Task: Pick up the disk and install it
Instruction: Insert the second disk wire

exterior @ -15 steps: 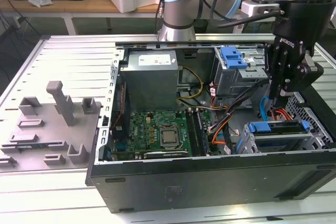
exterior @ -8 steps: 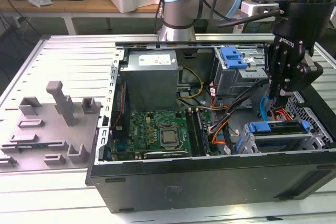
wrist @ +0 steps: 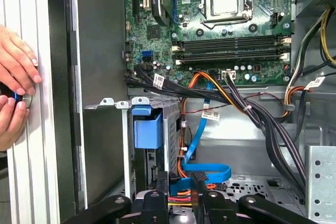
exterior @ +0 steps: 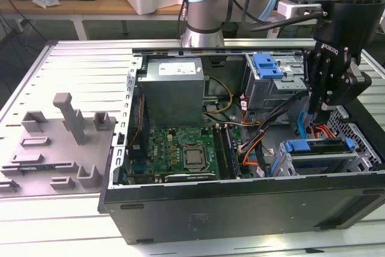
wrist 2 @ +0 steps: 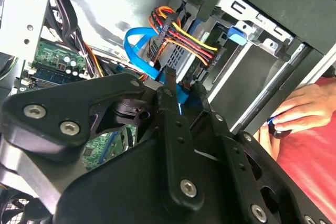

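The gripper (exterior: 320,117) is held low inside the open computer case (exterior: 240,209), on the exterior view's right of the motherboard (exterior: 180,151), at the cables beside the drive cage. This placement is judged to suit work on the drive in its cage. Whether the gripper is clamped on anything cannot be told; something blue is seen at its tip in both wrist views. The disk is seated in the metal drive cage (exterior: 295,164) beside the motherboard, with cables (exterior: 255,145) running between them. It is seen as a dark, narrow edge with blue plastic carrier tabs at its ends. A person's hand (wrist: 16,72) is kept outside the case wall.
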